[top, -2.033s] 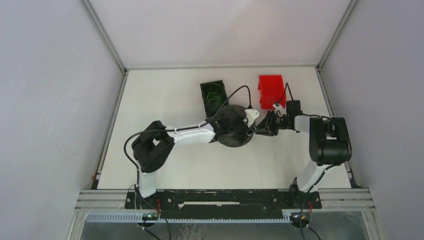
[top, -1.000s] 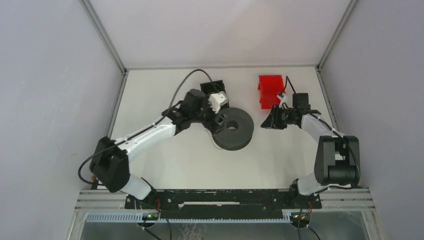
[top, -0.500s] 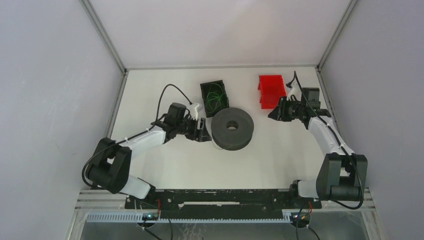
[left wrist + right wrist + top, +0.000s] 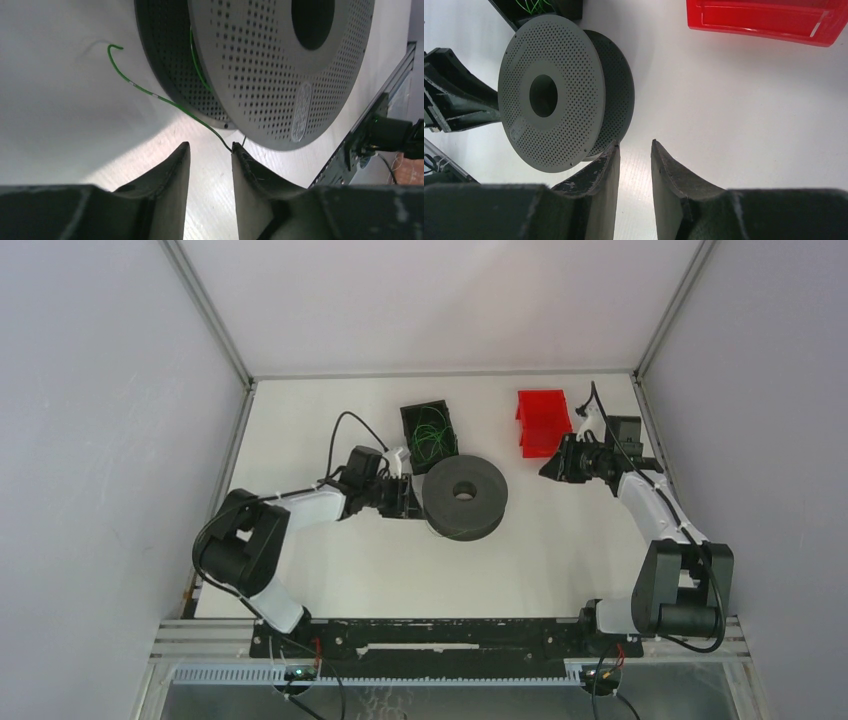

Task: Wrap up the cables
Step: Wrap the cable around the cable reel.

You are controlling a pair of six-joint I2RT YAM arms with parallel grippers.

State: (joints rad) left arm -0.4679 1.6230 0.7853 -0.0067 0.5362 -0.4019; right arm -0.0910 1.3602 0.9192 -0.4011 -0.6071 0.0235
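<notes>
- Broadly: one white table [image 4: 340, 560], with both arms reaching out from its near edge.
- One grey perforated spool [image 4: 465, 497] lies mid-table, between the two claws.
- Two bins. The black bin [image 4: 405, 430] sits just far of the spool. The red bin [image 4: 542, 420] is far right.
- Nearer arm: the left gripper [image 4: 210, 147] is at the spool's left rim. Its jaws stand part-way apart over bare table, with nothing clamped.
- Farther arm: the right gripper [image 4: 634, 145] is well right of the spool, beside the red bin, pointing left. Its jaws are narrowly parted with nothing between them.
- Of the cables, one green strand [image 4: 165, 100] is out on the table. A tangle of green loops [image 4: 432, 432] sits in the black bin, too fine to count. No orange ones can be made out.
- Key relation: the green strand leaves the spool's groove and meets the tip of one left finger [image 4: 250, 175]. From there it slants away across the table to a hooked free end.
- The strand lies beside the gap, not in it, with its long axis oblique to the fingers. My judgement is that the left claw needs a small sideways shift to straddle the strand before pinching.
</notes>
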